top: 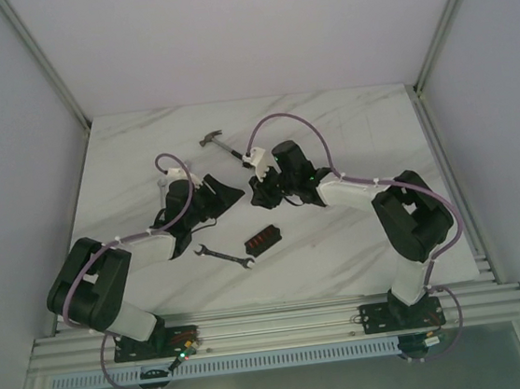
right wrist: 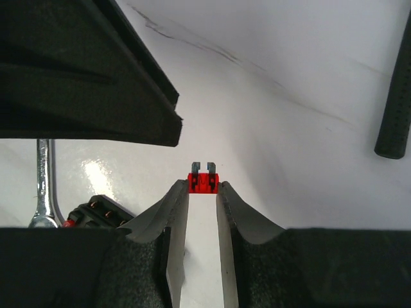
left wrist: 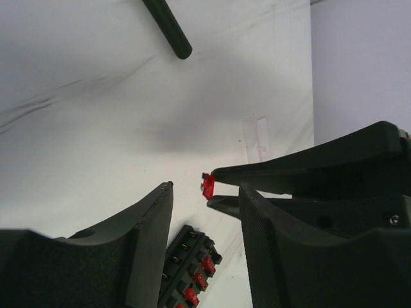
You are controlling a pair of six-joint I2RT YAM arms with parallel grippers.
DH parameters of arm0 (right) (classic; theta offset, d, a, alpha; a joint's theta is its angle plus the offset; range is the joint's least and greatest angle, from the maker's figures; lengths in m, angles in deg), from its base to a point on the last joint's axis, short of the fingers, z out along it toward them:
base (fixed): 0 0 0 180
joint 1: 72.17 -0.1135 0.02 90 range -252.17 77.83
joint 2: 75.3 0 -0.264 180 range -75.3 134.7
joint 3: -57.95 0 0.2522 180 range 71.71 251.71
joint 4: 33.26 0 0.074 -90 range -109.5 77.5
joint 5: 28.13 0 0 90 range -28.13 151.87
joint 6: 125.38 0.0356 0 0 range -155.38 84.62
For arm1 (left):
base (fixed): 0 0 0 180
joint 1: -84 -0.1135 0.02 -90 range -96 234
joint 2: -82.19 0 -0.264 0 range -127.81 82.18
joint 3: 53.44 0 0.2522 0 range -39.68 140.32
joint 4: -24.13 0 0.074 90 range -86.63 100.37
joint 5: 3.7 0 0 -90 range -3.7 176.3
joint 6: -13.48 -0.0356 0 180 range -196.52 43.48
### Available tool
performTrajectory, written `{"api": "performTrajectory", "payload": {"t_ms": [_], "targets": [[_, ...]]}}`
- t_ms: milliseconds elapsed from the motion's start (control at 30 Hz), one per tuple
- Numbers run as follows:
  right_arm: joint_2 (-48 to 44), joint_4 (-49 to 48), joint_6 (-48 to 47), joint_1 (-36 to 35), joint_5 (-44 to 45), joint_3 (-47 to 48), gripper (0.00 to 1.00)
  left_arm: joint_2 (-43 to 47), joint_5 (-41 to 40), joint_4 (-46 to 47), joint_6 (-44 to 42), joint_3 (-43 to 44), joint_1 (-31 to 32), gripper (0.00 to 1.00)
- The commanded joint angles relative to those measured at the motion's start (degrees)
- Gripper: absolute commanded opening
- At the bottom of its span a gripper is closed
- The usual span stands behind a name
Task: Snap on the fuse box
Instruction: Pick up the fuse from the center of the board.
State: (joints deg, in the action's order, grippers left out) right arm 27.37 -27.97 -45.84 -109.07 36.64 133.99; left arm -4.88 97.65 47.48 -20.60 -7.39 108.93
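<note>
1. Fuse box point(top: 263, 239) lay flat on the desk point(top: 347, 138) toward the near edge, between the two arm bases. The wrench point(top: 222, 255) was just beside it on its left. Neither gripper touched it.
2. Right gripper point(right wrist: 203, 190) had its fingers pinching a small red fuse point(right wrist: 203, 181) by the body, metal blades pointing away from the wrist. This was likely so the blades could enter a socket first.
3. Left gripper point(left wrist: 207, 191) hung with its fingers spread and holding nothing, tips close to the right gripper's. It may have been standing by to steady the box or waiting on a handover; the notes could not settle which.
4. Both grippers sat behind the box, off the desk, so the fuse was not yet over a slot. The step in hand was judged to be carry and align.
5. The top view alone gave the whole layout, with the hammer point(top: 221, 142) farther back and well apart from the box. The fuse was too small to make out there.
6. The right wrist view alone showed the blades and how square the grip was. Only a corner of the box showed at lower left.
7. The left wrist view alone showed the box's top, with red fuses seated in rows and some sockets apparently vacant. It also showed the held fuse side-on.
</note>
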Motion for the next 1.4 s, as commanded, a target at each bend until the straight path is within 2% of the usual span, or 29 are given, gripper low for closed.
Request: {"api": "performTrajectory", "payload": {"t_ms": [0, 400, 867, 1367], "targets": [[-2.2, -3.1, 1.6, -0.5, -3.0, -1.1, 0.23, -0.5, 0.7, 4.0, 1.9, 0.2, -0.2, 0.52], [-4.3, -8.1, 3.9, -0.7, -4.6, -3.2, 0.23, -0.7, -0.4, 5.2, 5.0, -1.0, -0.2, 0.43], [-4.7, -9.7, 4.8, -1.1, -5.3, -3.8, 0.23, -2.4, 3.3, 9.8, 7.9, -1.4, -0.2, 0.32], [-5.1, -10.2, 5.0, -1.2, -4.8, -4.1, 0.23, -3.4, 3.2, 8.5, 8.9, -1.4, -0.1, 0.27]]}}
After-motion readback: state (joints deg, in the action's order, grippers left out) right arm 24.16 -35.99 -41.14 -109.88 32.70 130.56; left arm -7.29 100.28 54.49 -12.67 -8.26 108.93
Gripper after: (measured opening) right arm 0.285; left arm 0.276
